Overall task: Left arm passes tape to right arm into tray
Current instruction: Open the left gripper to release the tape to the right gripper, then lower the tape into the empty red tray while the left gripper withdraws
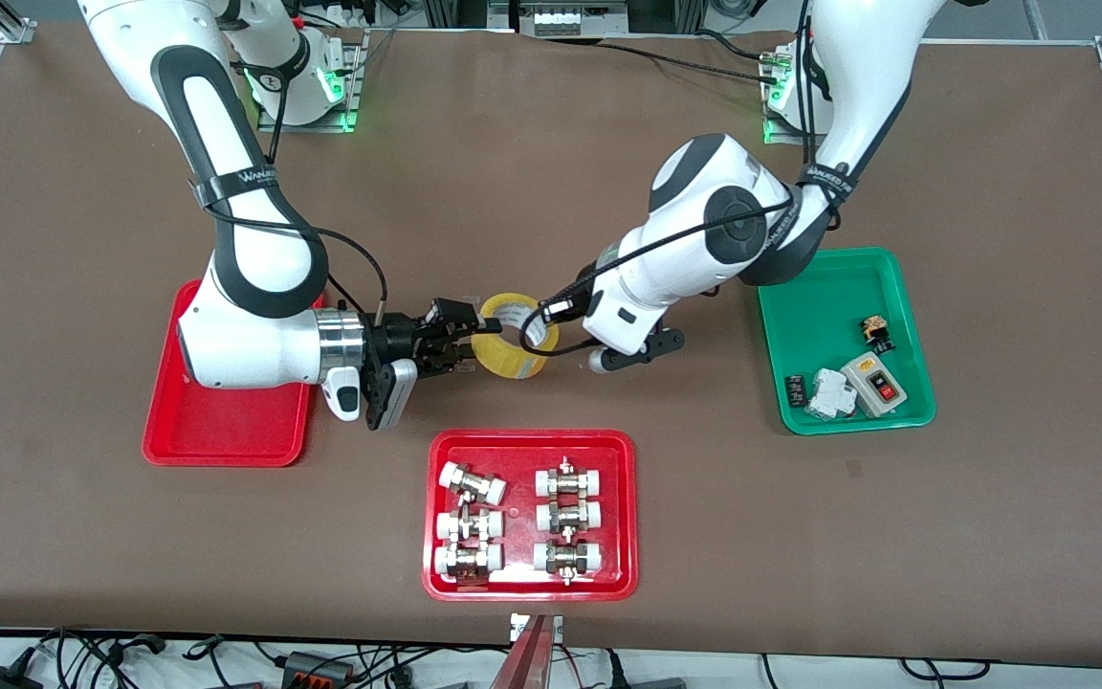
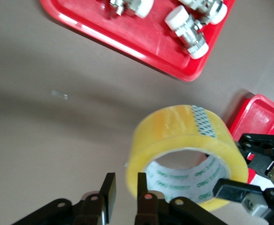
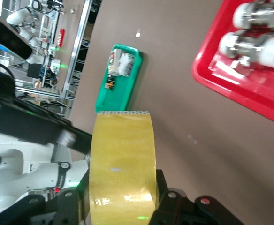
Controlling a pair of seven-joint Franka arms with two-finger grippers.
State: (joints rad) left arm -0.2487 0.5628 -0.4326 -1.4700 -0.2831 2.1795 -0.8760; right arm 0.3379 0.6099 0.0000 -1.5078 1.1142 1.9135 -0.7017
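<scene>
The tape, a yellow roll with a pale core, hangs in the air over the bare table, between the plain red tray and the green tray. My right gripper is shut on the tape across its width; in the right wrist view the roll fills the space between that gripper's jaws. My left gripper is at the roll's other side. In the left wrist view its jaws stand apart astride the tape's wall, with a gap at one finger.
A red tray of metal-and-white pipe fittings lies nearer the front camera than the tape. A green tray with switches and small parts lies toward the left arm's end. The right arm's wrist hangs over the plain red tray's corner.
</scene>
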